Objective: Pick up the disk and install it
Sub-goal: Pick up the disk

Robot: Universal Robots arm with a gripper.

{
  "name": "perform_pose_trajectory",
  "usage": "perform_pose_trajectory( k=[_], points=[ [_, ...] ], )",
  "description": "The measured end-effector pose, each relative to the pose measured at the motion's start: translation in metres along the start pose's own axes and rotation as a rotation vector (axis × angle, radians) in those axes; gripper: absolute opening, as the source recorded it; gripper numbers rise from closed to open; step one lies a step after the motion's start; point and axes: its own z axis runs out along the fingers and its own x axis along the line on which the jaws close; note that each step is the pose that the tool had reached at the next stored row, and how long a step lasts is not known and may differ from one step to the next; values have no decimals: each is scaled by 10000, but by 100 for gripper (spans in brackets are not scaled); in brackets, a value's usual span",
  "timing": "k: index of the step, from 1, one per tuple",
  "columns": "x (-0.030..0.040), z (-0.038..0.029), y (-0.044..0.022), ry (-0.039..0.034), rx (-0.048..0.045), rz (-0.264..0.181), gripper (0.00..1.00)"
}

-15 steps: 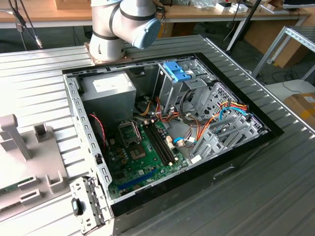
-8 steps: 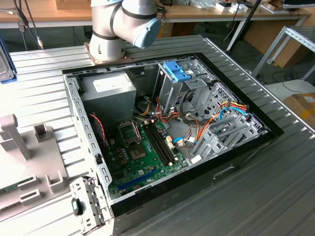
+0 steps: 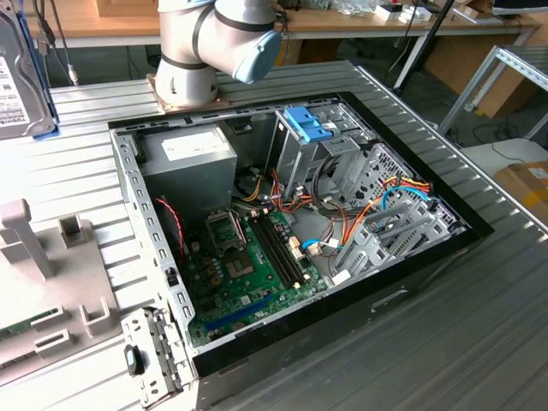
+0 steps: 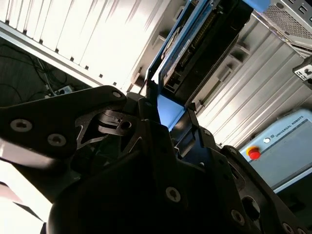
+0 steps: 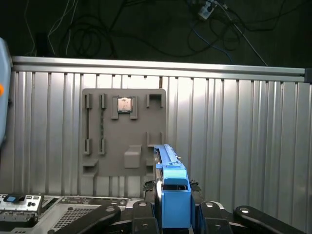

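The black claw (image 5: 173, 217) is clamped on the one flat silver-grey metal disk (image 5: 171, 187), gripping it by its blue plastic side frame over the ribbed metal bench (image 5: 243, 146), near the single grey plastic holder plate (image 5: 124, 131). In the exterior view the disk (image 3: 21, 86) stands on edge at the far left, well apart from the one open black computer case (image 3: 411, 282). Two white printed labels show, one on the disk and one on the grey power-supply box (image 3: 188, 163).

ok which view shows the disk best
Second wrist view: the disk is seen lengthwise, blue frame and dark edge both plain. First wrist view gives it edge-on; exterior view, its labelled face, cut off at the picture's edge.
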Motion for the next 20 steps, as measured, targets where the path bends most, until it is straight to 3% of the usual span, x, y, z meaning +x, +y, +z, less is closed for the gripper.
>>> perform_pose_trajectory(
  k=[3, 5, 7, 15, 20],
  points=[
    [-4, -1, -84, 0, -1, 1, 36],
    [-9, -2, -189, -1, 1, 1, 36],
    [-13, -3, -253, 0, -1, 0, 36],
    [-49, -10, -862, 0, -10, -12, 36],
    [-65, -12, -1049, 0, -13, -27, 36]
  ],
)
